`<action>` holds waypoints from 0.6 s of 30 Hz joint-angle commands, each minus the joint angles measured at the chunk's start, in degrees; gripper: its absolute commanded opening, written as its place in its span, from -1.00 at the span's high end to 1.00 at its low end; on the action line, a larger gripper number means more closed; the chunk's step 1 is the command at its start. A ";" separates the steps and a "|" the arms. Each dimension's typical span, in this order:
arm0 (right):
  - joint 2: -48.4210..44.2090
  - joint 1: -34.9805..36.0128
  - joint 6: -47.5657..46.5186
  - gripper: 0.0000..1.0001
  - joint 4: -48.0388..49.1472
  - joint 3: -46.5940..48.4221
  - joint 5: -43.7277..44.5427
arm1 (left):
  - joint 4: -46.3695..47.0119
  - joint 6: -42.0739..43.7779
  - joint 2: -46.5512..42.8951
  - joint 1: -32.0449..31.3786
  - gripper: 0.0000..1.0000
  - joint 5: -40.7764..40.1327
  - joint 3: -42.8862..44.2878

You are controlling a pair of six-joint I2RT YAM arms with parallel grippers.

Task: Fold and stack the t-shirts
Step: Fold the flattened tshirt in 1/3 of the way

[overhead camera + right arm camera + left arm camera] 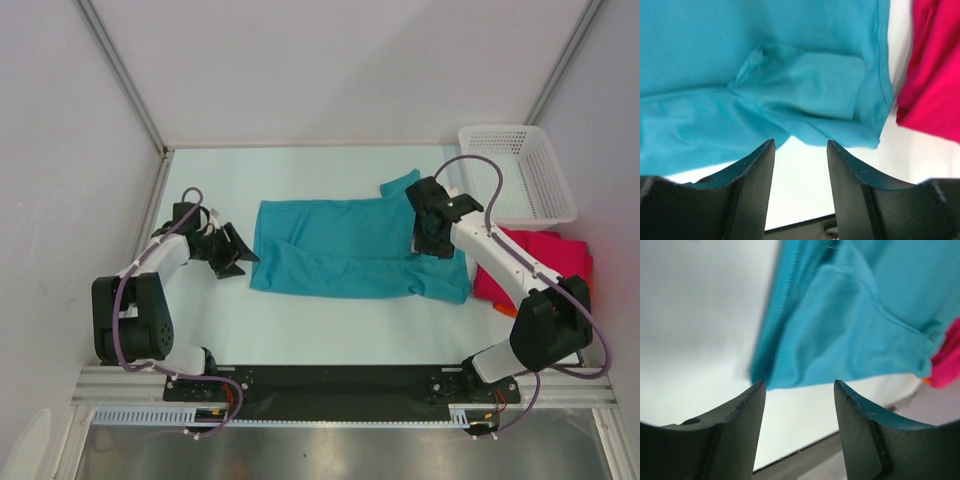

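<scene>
Here, L tool [799, 387] wide beside teal shirt [350, 250], R tool [800, 145] wide over it; pink shirt [545, 250], basket [520, 180] nearby.

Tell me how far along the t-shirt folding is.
Early on. The teal cloth t-shirt lies flat, one edge folded over. Left gripper and right gripper are open at its ends, holding nothing. The crimson-pink cloth t-shirt lies beside it, so stacking remains.
</scene>
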 commanded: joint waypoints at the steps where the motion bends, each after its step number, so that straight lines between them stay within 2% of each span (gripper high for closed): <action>1: -4.67 3.30 3.39 -0.04 -0.88 -3.97 -1.27 | -3.99 5.63 -1.59 0.35 -0.22 -16.55 2.27; 8: -6.08 7.69 5.86 -0.04 -0.87 -8.63 -0.83 | -1.71 4.94 3.60 0.17 0.04 -13.50 2.36; 18: -6.79 8.57 7.53 -0.04 1.14 -12.77 -1.71 | -1.62 1.51 0.79 -4.75 0.07 -12.53 4.82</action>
